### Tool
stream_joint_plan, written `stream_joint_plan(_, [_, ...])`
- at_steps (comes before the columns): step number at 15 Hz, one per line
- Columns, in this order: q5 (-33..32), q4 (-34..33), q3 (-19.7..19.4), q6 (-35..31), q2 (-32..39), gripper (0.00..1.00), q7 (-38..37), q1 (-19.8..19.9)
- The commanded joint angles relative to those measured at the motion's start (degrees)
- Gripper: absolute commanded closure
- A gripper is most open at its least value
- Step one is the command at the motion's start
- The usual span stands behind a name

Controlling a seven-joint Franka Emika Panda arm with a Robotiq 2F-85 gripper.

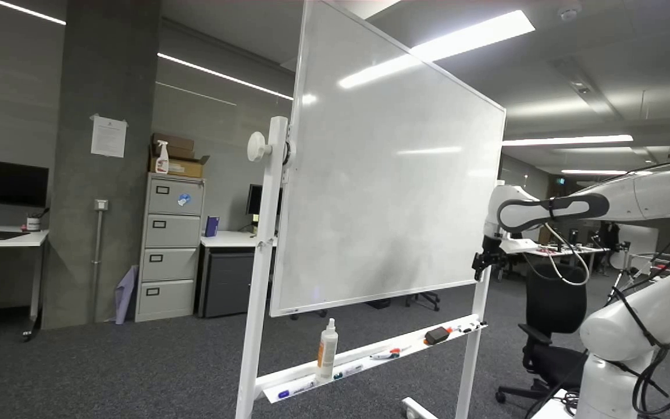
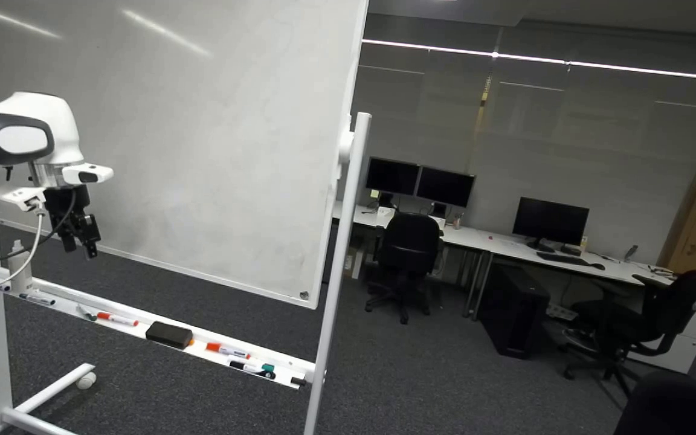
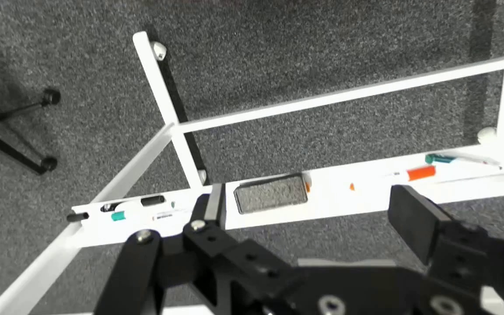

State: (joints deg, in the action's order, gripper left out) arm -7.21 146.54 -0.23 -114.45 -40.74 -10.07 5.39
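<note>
A black two-finger gripper, spread wide, hangs higher than a long white tray.
On it lies a dark grey block eraser (colour-capped white markers lie either side).

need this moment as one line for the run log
claw: open, empty | place: in front of whiteboard, higher than tray | on tray: eraser, markers, upright bottle
</note>
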Motion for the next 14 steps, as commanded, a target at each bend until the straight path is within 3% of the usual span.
stream_joint_plan(1, [1.1, -4.9, -0.9, 1.1, -3.4, 0.0, 4.4, -1.3])
stream_joint_plan(5, [0.7, -7.5, -1.1, -2.8, -6.5, 0.0, 7.2, -2.2])
stream_joint_plan(9, [1.9, -5.1, -1.5, -13.7, -9.3, 0.0, 7.5, -3.0])
stream_joint_plan(10, [1.0, -6.9, -0.2, -9.4, -7.6, 0.0, 5.9, -1.4])
stream_joint_plan(14, [1.0, -6.7, -0.2, -9.6, -7.7, 0.0, 5.8, -1.4])
